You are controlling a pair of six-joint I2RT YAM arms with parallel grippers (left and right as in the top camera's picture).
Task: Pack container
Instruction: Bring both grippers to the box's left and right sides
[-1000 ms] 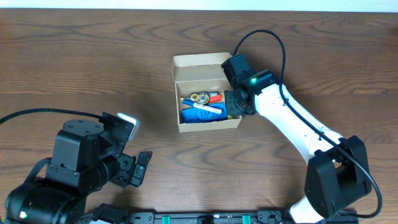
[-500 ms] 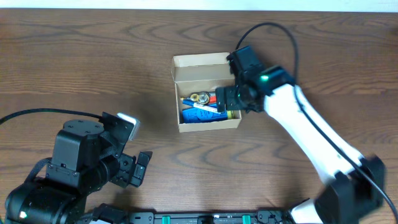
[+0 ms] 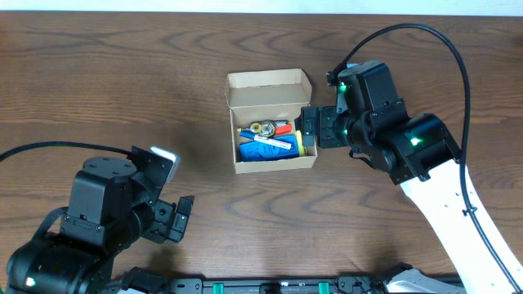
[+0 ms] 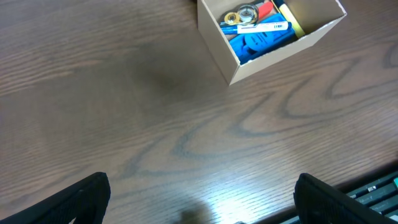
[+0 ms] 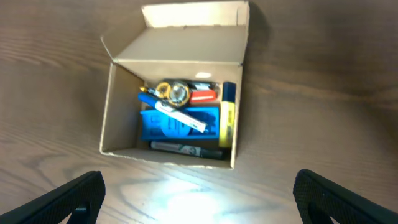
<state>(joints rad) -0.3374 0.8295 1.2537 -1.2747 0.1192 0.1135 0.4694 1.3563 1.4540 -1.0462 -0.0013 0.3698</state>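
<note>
The container (image 3: pixel 274 165), a tan cardboard box, stands open mid-table with its flap lid (image 3: pixel 265 79) folded back. Inside lie a blue item (image 5: pixel 177 127), a white-and-blue pen (image 5: pixel 180 116), a red piece (image 5: pixel 202 95), metal rings (image 5: pixel 171 91), a black marker (image 5: pixel 186 149) and a yellow marker (image 5: pixel 227 118) along the right wall. My right gripper (image 3: pixel 306 131) hovers open above the box's right edge, holding nothing (image 5: pixel 199 199). My left gripper (image 3: pixel 173 200) stays open and empty near the front left, far from the container (image 4: pixel 273 59).
Bare wood table (image 3: pixel 122 82) surrounds the box. Black cables (image 3: pixel 409 33) arc over the right side. A rail (image 3: pixel 270 286) runs along the front edge.
My right gripper has opened, risen out of the box and drawn back to the right. The yellow marker now lies uncovered by the box's right wall. The left arm is still.
</note>
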